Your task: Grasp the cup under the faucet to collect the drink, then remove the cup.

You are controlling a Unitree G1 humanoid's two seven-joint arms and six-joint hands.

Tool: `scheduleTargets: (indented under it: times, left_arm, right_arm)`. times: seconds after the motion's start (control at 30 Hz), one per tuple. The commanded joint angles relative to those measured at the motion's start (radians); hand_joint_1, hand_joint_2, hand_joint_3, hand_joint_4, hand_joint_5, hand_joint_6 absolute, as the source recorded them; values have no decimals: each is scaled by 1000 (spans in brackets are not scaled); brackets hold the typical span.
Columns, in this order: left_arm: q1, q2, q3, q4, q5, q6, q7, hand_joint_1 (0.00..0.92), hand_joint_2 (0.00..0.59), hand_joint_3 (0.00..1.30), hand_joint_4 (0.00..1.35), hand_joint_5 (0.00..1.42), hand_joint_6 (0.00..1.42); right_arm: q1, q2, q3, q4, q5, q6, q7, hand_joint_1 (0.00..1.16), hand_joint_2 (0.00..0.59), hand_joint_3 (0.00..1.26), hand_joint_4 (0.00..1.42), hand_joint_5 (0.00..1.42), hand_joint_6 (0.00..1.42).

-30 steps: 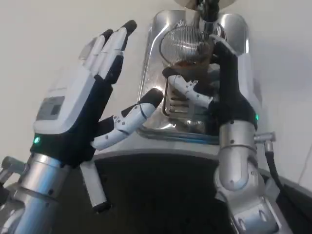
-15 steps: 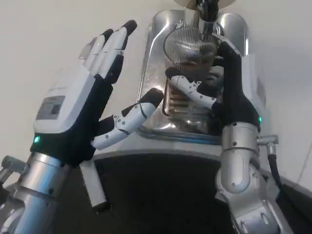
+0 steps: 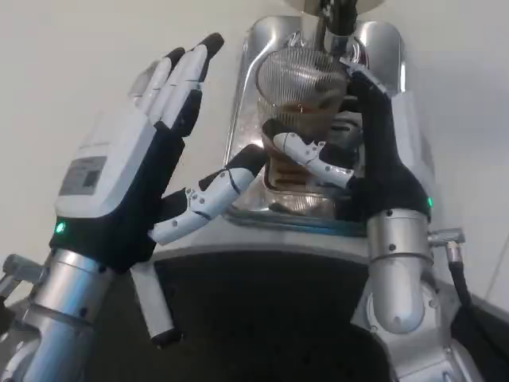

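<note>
The right hand (image 3: pixel 362 151) is gripping the ribbed clear cup (image 3: pixel 301 111), fingers wrapping its lower wall. The cup is sitting at twelve o'clock of the picture, on the steel drip tray (image 3: pixel 246 95) and directly beneath the faucet (image 3: pixel 338 20). The left hand (image 3: pixel 147 159) is waiting at nine o'clock, fingers spread, holding nothing. Judged advice: the rim should be staying level and centred under the spout, the withdrawal slow. The cup is carrying brown drink, apparently partly filled; the exact level is unclear.
</note>
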Motion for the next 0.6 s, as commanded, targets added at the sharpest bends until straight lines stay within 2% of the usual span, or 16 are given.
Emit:
scheduleTargets:
  times: [0.03, 0.3, 0.37, 0.6]
  left_arm:
    - [15, 9, 0, -20, 13, 14, -12, 0, 256, 0, 0, 0, 0]
    - [55, 30, 26, -52, 61, 96, -46, 0, 246, 0, 0, 0, 0]
    - [66, 40, 36, -57, 68, 110, -55, 0, 210, 0, 0, 0, 0]
    - [143, 130, 75, -88, 158, 167, -116, 0, 156, 0, 0, 0, 0]
  right_arm:
    - [42, -3, 7, -72, -6, -5, 25, 1162, 422, 759, 749, 788, 1027]
    - [108, 8, 28, -135, -10, 6, 68, 1162, 422, 760, 753, 788, 1029]
    - [115, 11, 31, -145, -9, 8, 74, 1162, 422, 760, 755, 788, 1029]
    - [167, -11, 40, -234, -3, 9, 139, 1162, 435, 748, 744, 780, 1012]
